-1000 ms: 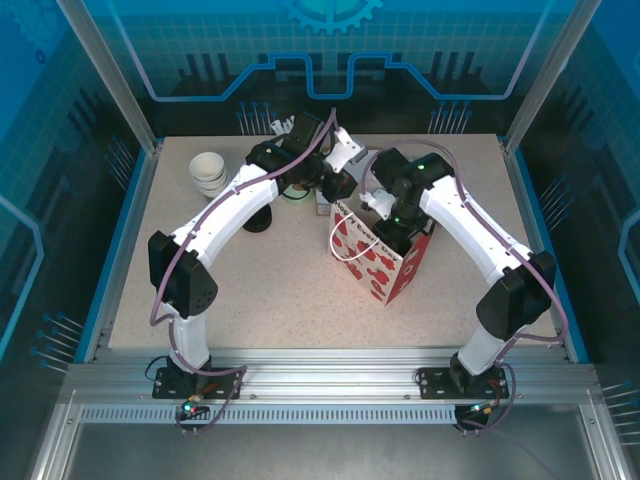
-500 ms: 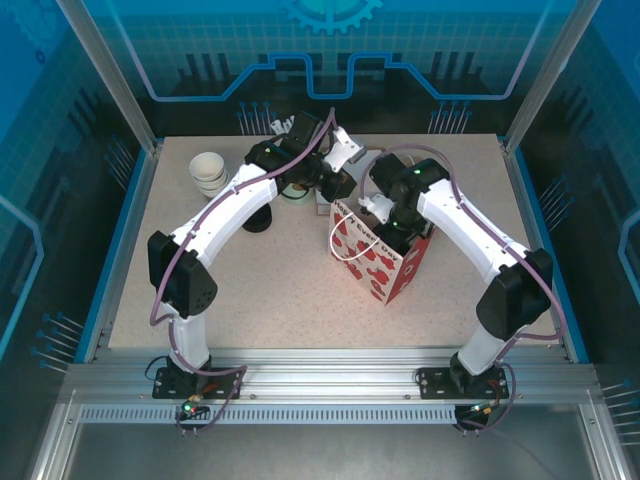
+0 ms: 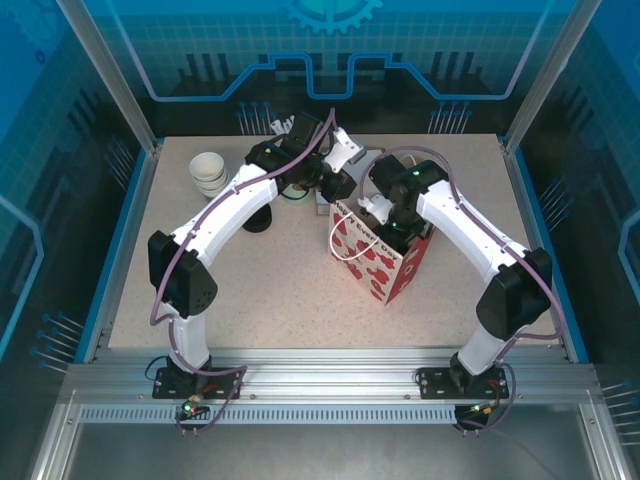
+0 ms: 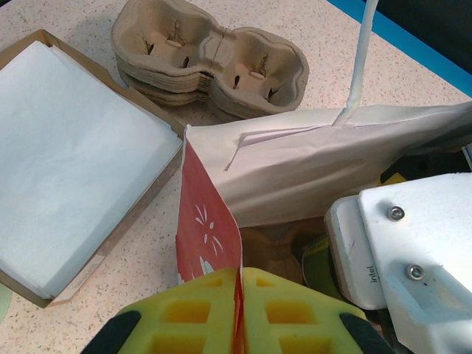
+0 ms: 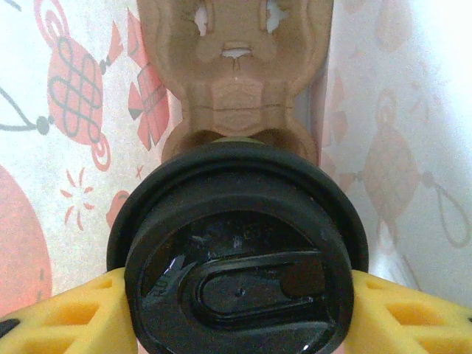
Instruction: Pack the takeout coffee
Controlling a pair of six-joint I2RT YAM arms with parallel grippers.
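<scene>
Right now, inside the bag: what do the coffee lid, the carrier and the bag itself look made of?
Takeout coffee lid: black plastic, likely; glossy, with crisp moulded ridges.
Carrier: moulded paper pulp; matte tan, fibrous, soft edges.
Bag: thin paper; matte, creased, red print; probably uncoated.

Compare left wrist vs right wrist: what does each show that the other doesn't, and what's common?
Left wrist: the left claw pinching the rim of the paper bag, plus a stack of pulp cup carriers and a cardboard tray of white paper on the table. Right wrist: the right claw holding the black-lidded takeout coffee, with a pulp carrier beyond it inside the bag. Both: the red-printed paper bag.
</scene>
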